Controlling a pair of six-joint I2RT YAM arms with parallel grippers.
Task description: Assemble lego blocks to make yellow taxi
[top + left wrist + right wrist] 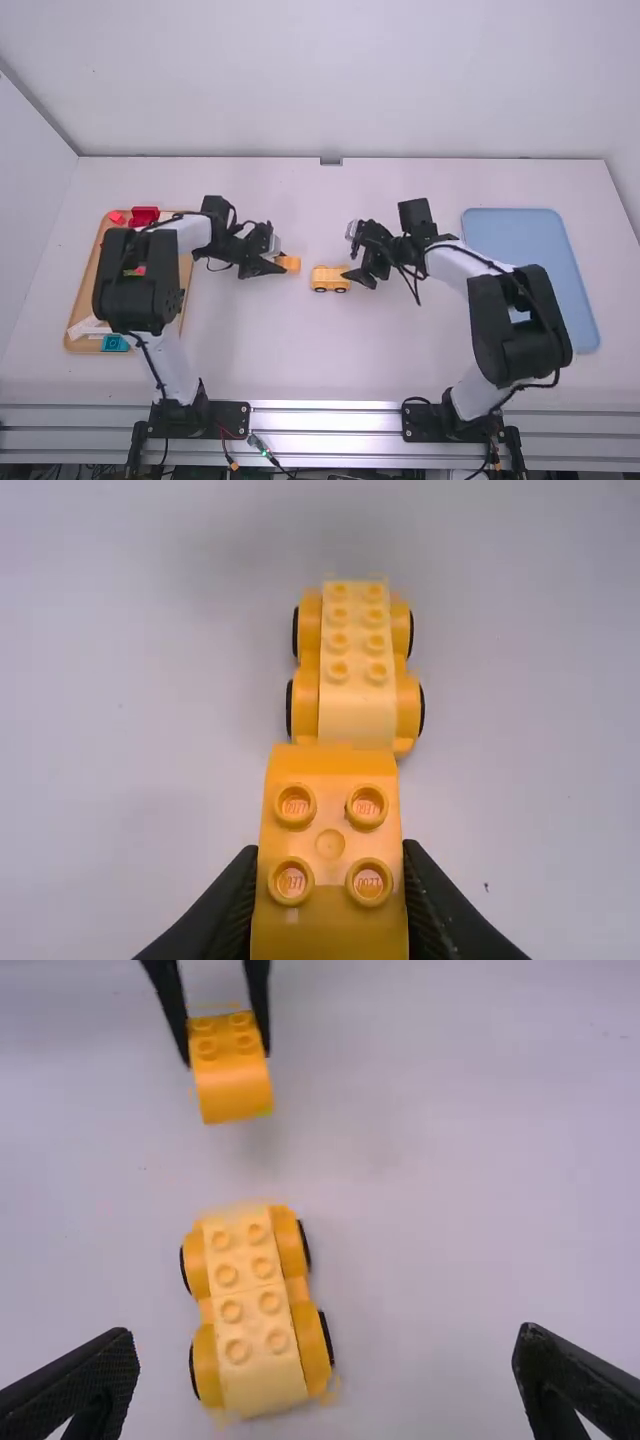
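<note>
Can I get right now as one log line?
left gripper: holds block | right gripper: open | car: on table, block not attached

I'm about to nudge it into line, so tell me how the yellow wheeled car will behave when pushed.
The yellow wheeled car will probably roll lengthwise, given the black wheels down both long sides. It looks stiff, like hard plastic, and, sitting low on its wheels, seems unlikely to tip.

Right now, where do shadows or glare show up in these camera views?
High view: bright streaks along the metal rail near the bottom edge. Left wrist view: a soft grey shadow beyond the wheeled base, whose top looks pale and washed out. Right wrist view: a faint shadow on the table near the held block.
</note>
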